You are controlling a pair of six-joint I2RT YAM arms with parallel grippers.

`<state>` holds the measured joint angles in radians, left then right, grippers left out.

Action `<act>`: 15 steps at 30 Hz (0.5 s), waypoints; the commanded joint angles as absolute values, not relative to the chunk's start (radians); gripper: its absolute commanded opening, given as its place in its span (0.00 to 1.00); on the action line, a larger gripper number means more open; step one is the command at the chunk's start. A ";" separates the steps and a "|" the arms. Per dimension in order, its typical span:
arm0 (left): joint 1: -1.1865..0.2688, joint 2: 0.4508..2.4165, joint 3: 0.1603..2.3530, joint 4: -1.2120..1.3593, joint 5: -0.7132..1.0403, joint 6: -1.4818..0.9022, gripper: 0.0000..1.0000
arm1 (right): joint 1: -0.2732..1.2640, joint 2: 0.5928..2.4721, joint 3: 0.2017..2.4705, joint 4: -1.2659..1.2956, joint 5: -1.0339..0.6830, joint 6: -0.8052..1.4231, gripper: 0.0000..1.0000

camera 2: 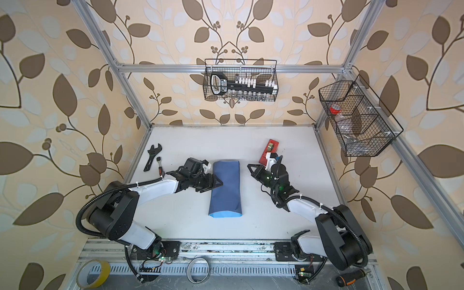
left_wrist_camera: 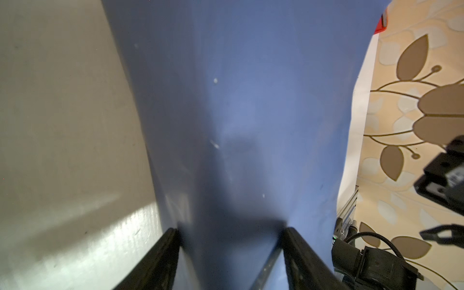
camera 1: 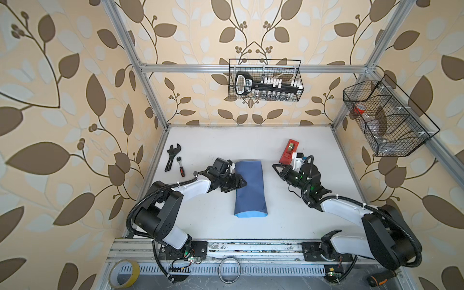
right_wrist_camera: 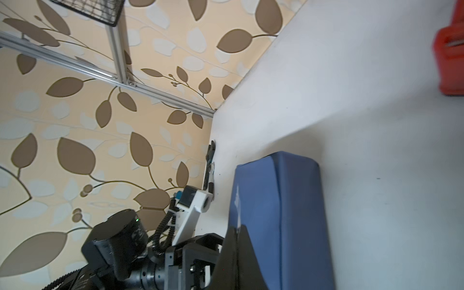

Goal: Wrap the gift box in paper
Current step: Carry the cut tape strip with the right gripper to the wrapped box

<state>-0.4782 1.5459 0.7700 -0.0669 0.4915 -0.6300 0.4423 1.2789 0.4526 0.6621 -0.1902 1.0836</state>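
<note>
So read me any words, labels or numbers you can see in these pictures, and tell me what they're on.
Nothing reads clearly.
Socket set holder in the back wire basket: a label on its handle, too blurred to read.
Right arm's camera module: a small label, too blurred to read.
Paper, red tape dispenser, wrench: no text visible.

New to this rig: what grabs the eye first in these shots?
The blue paper folded into a long bundle mid-table, its light-blue underside showing at the near end; no gift box is visible. The left gripper sits at the bundle's left edge, its fingers straddling the paper. The right gripper hangs shut and apart from it, beside the red tape dispenser at back right.
</note>
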 commanded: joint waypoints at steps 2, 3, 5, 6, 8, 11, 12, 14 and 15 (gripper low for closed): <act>-0.483 1.604 0.736 -0.182 0.374 -0.594 0.66 | 0.570 1.256 0.407 0.756 0.169 1.153 0.00; -0.483 1.605 0.739 -0.182 0.374 -0.593 0.66 | 0.603 1.258 0.400 0.772 0.230 1.156 0.00; -0.483 1.606 0.739 -0.185 0.375 -0.594 0.66 | 0.655 1.262 0.400 0.780 0.312 1.151 0.00; -0.483 1.606 0.740 -0.186 0.374 -0.592 0.66 | 0.681 1.267 0.398 0.795 0.348 1.150 0.00; -0.483 1.607 0.739 -0.188 0.371 -0.590 0.66 | 0.724 1.281 0.389 0.826 0.411 1.164 0.00; -0.483 1.611 0.741 -0.186 0.371 -0.591 0.66 | 0.788 1.304 0.387 0.836 0.515 1.181 0.00; -0.483 1.611 0.741 -0.186 0.371 -0.591 0.66 | 0.812 1.315 0.388 0.838 0.549 1.182 0.00; -0.483 1.612 0.741 -0.186 0.372 -0.590 0.66 | 0.849 1.332 0.389 0.835 0.607 1.190 0.00; -0.483 1.614 0.742 -0.186 0.371 -0.591 0.66 | 0.866 1.341 0.393 0.833 0.631 1.198 0.00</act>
